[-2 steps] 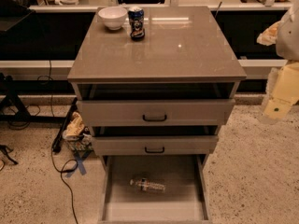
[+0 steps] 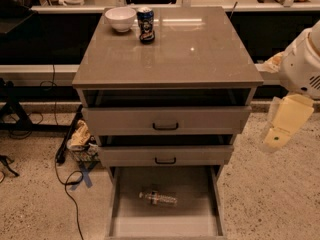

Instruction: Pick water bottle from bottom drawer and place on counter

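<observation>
Camera view looks down on a three-drawer cabinet from the front, with all three drawers pulled out in steps. The bottom drawer (image 2: 165, 223) is out the farthest, its flat grey floor open to sight. The water bottle (image 2: 158, 198) lies on its side on that floor, about midway between the side walls and touching neither of them, its long axis running roughly left to right with a slight tilt. Which end carries the cap is too blurred to say.

Above it, the middle drawer (image 2: 200, 156) and the top drawer (image 2: 210, 120) are each partly open and each has a dark handle at the centre of its front. The glossy table (image 2: 200, 54) caps the cabinet (a light glints off its surface near the middle). At its far left corner stand a white bowl (image 2: 120, 18) and, just beside it on the right, a dark blue printed can (image 2: 145, 24), upright.

The tool (image 2: 286, 123) hangs in the air at the right edge of the view, off the cabinet's right side at about the height of the top drawer, well apart from the bottle and holding nothing. Its fingers are wide apart. The white arm (image 2: 305, 64) rises above it. A black cable (image 2: 66, 186) trails over the speckled floor (image 2: 270, 194) left of the cabinet.
</observation>
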`<action>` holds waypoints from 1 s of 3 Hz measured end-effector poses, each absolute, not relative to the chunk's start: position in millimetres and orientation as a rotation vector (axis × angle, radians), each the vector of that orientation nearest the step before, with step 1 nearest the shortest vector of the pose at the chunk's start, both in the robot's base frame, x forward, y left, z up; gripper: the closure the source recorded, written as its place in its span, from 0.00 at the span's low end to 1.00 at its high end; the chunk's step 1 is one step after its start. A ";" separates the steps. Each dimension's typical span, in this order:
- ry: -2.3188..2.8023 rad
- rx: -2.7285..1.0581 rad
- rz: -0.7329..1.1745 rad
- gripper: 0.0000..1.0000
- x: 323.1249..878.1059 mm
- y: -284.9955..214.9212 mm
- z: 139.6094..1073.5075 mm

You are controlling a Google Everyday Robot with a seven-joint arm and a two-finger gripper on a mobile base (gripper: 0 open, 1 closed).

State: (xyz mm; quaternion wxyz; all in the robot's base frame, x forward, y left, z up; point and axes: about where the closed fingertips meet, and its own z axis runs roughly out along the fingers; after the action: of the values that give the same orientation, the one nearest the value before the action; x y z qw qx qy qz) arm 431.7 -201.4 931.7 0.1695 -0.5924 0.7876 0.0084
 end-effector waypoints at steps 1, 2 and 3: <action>2.230 -1.690 0.027 0.00 430.1 -200.9 930.4; 2.241 -1.674 0.035 0.00 435.6 -209.3 892.7; 2.255 -1.657 0.139 0.00 440.4 -219.4 803.0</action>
State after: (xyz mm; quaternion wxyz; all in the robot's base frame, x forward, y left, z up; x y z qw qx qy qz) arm 440.4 -219.4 803.0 0.1691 -0.5830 0.7932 0.0490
